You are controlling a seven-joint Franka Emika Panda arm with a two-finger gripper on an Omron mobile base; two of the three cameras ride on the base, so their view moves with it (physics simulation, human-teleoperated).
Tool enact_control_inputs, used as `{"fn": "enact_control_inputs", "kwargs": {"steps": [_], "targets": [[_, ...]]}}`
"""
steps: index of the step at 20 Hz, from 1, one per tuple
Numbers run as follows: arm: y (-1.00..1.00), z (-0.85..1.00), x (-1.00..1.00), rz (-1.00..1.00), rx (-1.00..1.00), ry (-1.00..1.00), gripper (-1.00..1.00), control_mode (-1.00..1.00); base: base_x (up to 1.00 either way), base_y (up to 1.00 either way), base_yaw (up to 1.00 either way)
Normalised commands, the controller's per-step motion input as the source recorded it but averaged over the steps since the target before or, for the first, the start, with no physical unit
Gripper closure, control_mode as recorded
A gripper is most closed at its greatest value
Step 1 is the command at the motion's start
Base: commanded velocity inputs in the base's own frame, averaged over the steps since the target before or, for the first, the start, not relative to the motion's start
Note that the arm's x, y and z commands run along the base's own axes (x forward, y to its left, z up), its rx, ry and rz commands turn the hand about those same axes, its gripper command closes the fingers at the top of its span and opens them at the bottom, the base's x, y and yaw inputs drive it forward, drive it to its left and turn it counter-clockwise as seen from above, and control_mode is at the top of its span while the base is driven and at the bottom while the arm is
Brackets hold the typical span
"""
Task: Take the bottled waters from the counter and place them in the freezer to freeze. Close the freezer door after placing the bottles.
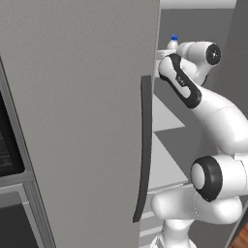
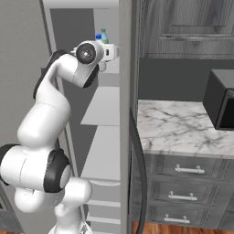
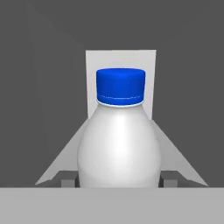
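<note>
Here the end effector (image 3: 119, 178) grips the white bottle (image 3: 119, 148), upright, blue cap topmost.

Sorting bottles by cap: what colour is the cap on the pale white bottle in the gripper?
Blue cap on the pale translucent white plastic bottle; clearest in the hand view.

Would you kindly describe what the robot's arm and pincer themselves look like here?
The arm is glossy white, built of rounded tubular segments joined by dark ring-shaped joints, with a dark band along the forearm. No cables are visible. The pincer ends in two small, blocky grey finger tips.
</note>
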Motion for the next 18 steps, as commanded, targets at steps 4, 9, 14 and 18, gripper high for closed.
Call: {"fn": "enact_control_inputs", "kwargs": {"steps": [4, 9, 14, 18], "targets": [[-0.01, -0.20, 0.06, 0.00, 0.00, 0.01, 1.00, -1.00, 0.00, 0.00, 0.00], [0.00, -0.10, 0.02, 0.00, -0.02, -0.05, 1.00, -1.00, 0.00, 0.00, 0.00], [0.00, 0.00, 0.18, 0.00, 0.00, 0.00, 1.00, -1.00, 0.00, 0.00, 0.00], [0.00, -0.01, 0.38, 0.00, 0.00, 0.00, 1.00, -1.00, 0.00, 0.00, 0.00]]}}
